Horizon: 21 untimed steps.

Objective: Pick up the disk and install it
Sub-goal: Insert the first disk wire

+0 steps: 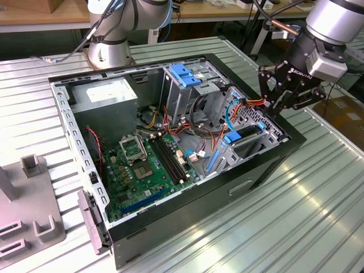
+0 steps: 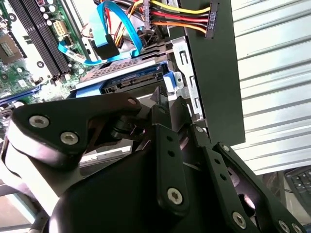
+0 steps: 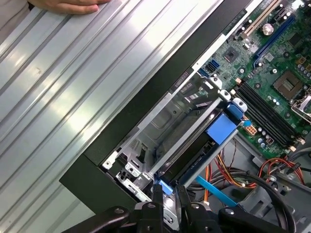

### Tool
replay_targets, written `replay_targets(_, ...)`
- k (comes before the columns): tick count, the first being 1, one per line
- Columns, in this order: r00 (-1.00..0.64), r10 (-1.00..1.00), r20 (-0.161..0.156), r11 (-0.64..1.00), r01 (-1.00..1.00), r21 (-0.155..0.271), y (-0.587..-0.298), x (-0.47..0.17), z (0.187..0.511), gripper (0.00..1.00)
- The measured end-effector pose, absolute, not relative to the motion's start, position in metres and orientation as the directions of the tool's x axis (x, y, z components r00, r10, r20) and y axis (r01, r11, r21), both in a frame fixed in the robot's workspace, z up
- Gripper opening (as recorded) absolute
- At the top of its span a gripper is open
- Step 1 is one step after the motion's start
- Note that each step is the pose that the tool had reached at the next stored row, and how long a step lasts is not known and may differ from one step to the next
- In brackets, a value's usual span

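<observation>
One disk [image 2: 124, 80] in bay [image 2: 183, 63], jaws part open above it; skewed push could jam it, pinching cables [image 2: 175, 17].

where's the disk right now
The disk sits in the drive bay at the computer case's end on the exterior view's right, just below the gripper, next to the motherboard.
</observation>
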<state>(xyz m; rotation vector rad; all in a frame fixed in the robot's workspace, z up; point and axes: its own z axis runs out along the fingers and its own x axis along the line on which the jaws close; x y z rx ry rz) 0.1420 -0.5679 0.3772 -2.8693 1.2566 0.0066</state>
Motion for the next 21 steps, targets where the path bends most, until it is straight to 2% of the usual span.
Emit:
replay_targets(10, 0.776, -0.631, 0.021, -0.776, -0.63, -0.034, -0.5679, 0.142, 0.3771, 0.25)
replay_targets(21, 0.852, -0.523, 0.035, -0.852, -0.522, -0.044, -0.5679, 0.1436, 0.3766, 0.25)
